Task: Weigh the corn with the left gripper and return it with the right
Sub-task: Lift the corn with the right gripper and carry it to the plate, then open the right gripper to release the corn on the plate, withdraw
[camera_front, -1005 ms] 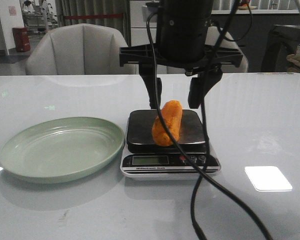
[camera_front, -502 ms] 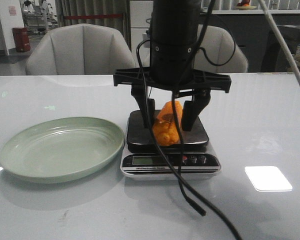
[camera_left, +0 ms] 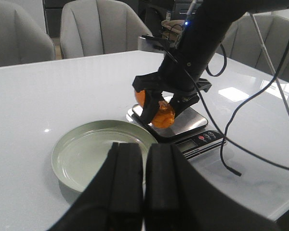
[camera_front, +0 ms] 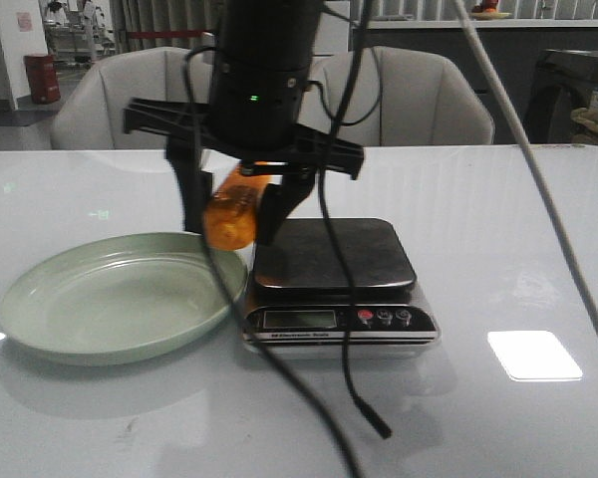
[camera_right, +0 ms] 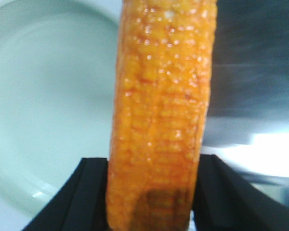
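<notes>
My right gripper point(camera_front: 231, 224) is shut on the orange-yellow corn point(camera_front: 229, 212) and holds it in the air, over the gap between the pale green plate point(camera_front: 110, 299) and the black scale point(camera_front: 339, 257). In the right wrist view the corn point(camera_right: 161, 120) stands between the black fingers point(camera_right: 86, 192), with the plate point(camera_right: 48, 86) below on one side and the scale platform point(camera_right: 260, 57) on the other. My left gripper point(camera_left: 144, 159) is shut and empty, back from the plate point(camera_left: 86, 154). It looks at the right gripper point(camera_left: 156, 111) and the corn point(camera_left: 163, 115). The left gripper is out of the front view.
The scale's platform is bare; its display and buttons point(camera_front: 379, 318) face the front. A black cable point(camera_front: 345, 368) hangs from the right arm down to the table in front of the scale. Grey chairs point(camera_front: 159, 100) stand behind the table.
My right gripper came down onto the corn on the scale, closed on it, lifted it and carried it left toward the plate. The scale platform is now bare.
</notes>
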